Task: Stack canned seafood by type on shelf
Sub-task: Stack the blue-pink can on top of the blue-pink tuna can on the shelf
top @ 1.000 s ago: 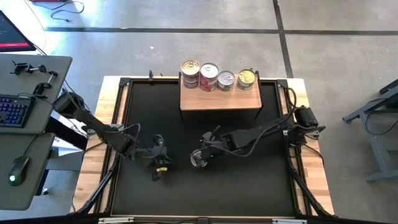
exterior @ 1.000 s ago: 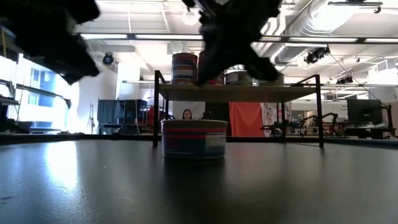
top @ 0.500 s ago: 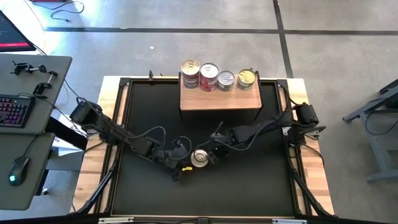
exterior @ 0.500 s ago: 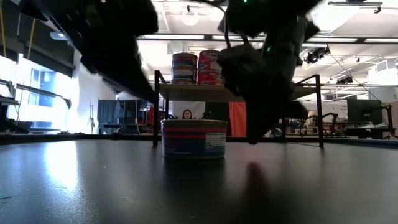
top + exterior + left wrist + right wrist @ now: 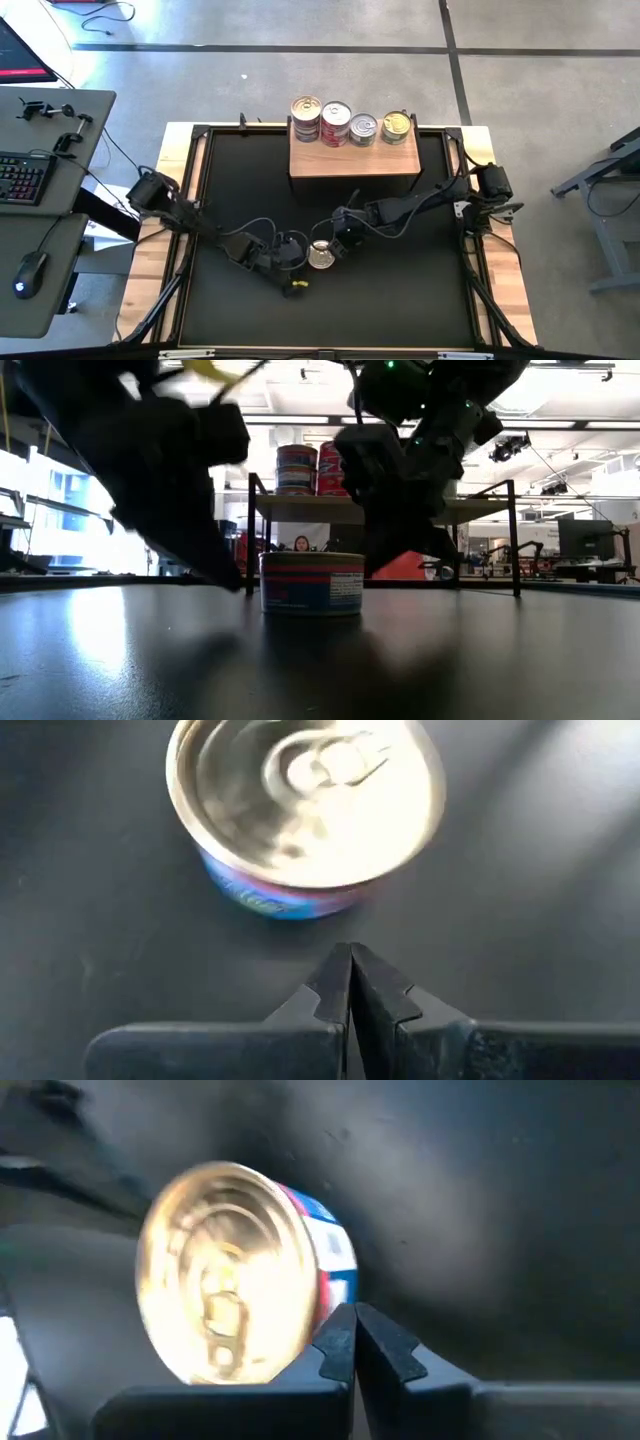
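Glossy metal lid on the can (image 5: 305, 805), matt black mat (image 5: 400, 290), smooth light wooden shelf (image 5: 354, 160).

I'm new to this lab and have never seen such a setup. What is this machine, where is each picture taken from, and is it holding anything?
Two dark robot arms work at a black table. One picture looks straight down, one looks level across the tabletop, and two come from cameras on the wrists. A single can sits on the table between the left gripper and right gripper. Both are shut and hold nothing. At the far edge stands a wooden shelf carrying more cans.
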{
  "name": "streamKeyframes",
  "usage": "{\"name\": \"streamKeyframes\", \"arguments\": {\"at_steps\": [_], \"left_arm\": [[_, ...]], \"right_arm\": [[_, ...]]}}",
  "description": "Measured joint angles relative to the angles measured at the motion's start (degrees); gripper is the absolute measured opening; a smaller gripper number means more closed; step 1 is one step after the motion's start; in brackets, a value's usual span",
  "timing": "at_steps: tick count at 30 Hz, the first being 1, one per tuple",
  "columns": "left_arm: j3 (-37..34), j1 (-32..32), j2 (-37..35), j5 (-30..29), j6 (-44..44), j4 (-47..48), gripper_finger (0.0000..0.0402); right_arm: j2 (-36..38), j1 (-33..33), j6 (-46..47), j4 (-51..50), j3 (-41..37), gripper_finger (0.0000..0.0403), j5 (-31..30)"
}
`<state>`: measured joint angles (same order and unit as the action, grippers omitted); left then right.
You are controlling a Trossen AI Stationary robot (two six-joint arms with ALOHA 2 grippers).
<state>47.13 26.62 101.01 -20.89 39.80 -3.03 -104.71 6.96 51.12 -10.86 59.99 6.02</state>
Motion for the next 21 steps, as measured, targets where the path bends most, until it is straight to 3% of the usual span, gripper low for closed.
{"name": "streamKeyframes", "arguments": {"at_steps": [8, 15, 21], "left_arm": [[0.0, -4.3, 2.2, 0.4, -2.6, -1.9, 0.0000], [0.0, -6.8, 4.0, 5.6, -6.4, -3.3, 0.0000], [0.1, -7.4, 5.2, 6.6, -6.5, -2.9, 0.0000]], "right_arm": [[-2.0, -0.2, 3.8, 0.2, 0.0, 0.0000, -1.3], [-1.8, 0.1, 8.8, 3.5, 0.1, 0.0000, -1.7], [-1.6, 0.8, 8.8, -1.6, 5.5, 0.0000, -2.5]]}}
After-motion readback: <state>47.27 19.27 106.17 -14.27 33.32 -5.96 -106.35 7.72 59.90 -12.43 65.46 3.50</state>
